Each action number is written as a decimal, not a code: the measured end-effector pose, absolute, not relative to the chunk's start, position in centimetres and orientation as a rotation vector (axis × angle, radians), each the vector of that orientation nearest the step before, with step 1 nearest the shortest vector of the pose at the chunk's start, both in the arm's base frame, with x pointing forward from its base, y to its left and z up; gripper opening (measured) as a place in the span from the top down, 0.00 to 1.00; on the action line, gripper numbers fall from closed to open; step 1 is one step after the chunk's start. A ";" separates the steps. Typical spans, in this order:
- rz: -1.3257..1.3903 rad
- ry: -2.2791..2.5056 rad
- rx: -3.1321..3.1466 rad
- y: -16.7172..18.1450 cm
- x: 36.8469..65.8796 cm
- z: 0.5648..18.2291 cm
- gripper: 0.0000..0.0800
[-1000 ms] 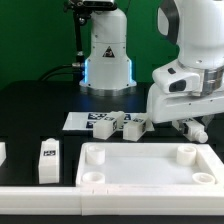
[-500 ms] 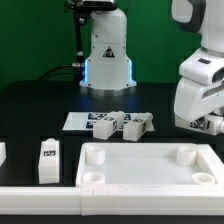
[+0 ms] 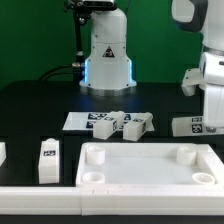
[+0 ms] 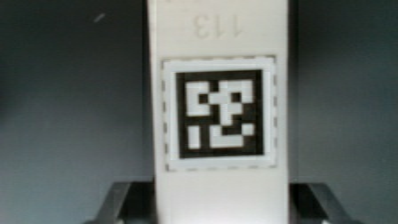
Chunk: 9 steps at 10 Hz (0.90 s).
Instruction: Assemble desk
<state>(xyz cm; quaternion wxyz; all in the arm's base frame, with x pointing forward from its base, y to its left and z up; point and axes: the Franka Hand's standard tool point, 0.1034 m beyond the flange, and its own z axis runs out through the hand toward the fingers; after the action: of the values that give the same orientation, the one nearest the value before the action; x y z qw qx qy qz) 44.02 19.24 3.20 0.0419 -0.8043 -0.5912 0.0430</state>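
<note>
Nearest you, the desk slab [image 3: 140, 160] lay across the lower right of the exterior view, its corner sockets bare, with a leg [image 3: 47, 160] lying flat at lower left. Behind it, at the right edge, your gripper [image 4: 214, 196] had swung clear of the loose legs [image 3: 122, 124] on the marker board [image 3: 78, 121], fingers [image 4: 134, 197] pinching a tagged leg [image 3: 188, 126] held sideways, likely bound for a socket

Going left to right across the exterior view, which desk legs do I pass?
First lying leg → second lying leg → third lying leg → held leg, gripped in the hand.
</note>
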 end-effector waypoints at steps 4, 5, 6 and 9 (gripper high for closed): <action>0.137 -2.160 -2.163 18.4 43.9 2.9 0.64; 0.117 -2.332 -1.979 18.3 43.9 2.8 0.64; 0.054 -2.462 -1.833 17.9 44.1 2.8 0.64; 0.078 -2.597 -1.667 17.2 44.3 2.7 0.64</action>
<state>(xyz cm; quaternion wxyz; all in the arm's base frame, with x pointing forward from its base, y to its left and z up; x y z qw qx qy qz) 44.25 17.22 2.71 0.0275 -0.5398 -0.8410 0.0253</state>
